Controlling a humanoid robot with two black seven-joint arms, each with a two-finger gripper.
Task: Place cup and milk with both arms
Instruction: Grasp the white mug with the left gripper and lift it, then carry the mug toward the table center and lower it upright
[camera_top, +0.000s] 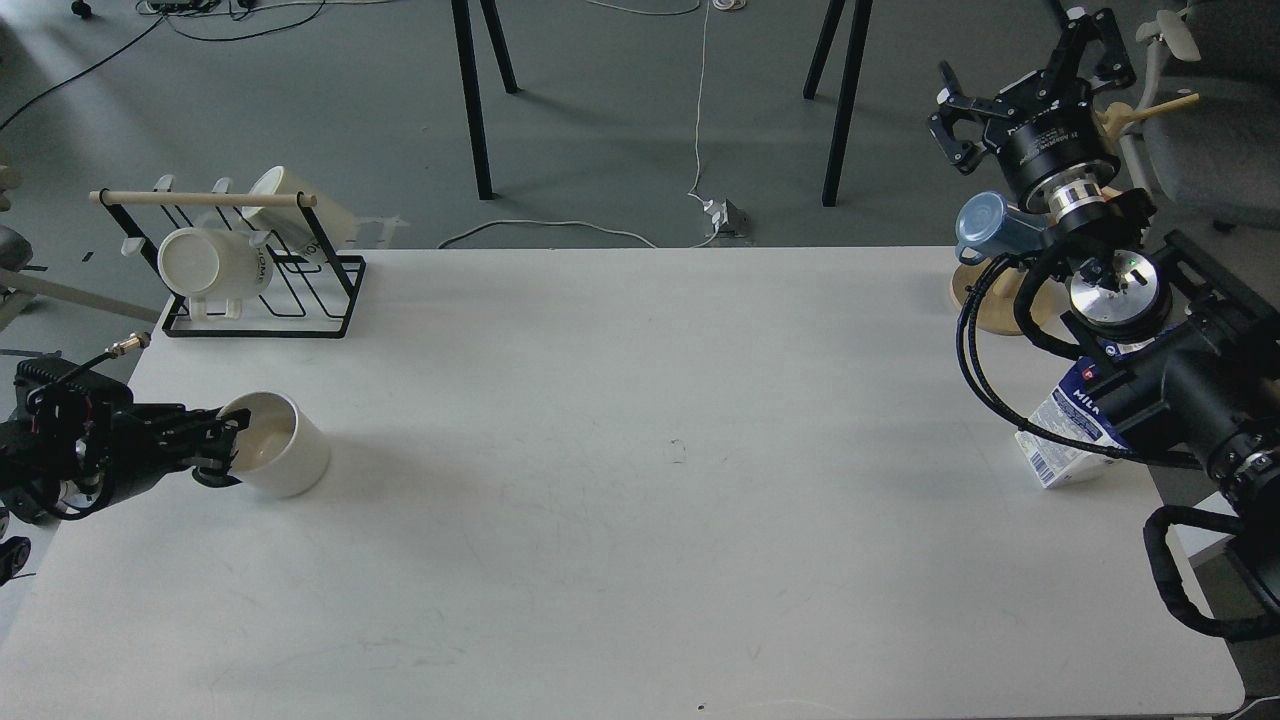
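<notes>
Gripping the white mug (285, 457) at its near-left rim, the left gripper (222, 447) had its fingers clamped on the wall beside the black handle. The right gripper (1020, 85) was raised off the table (640, 520), fingers spread apart, empty. The milk carton (1068, 435) stood below it, behind the right arm.

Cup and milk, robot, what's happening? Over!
Left gripper at cup rim, grip unclear. Right gripper open, high. Milk carton untouched, behind right arm.
</notes>
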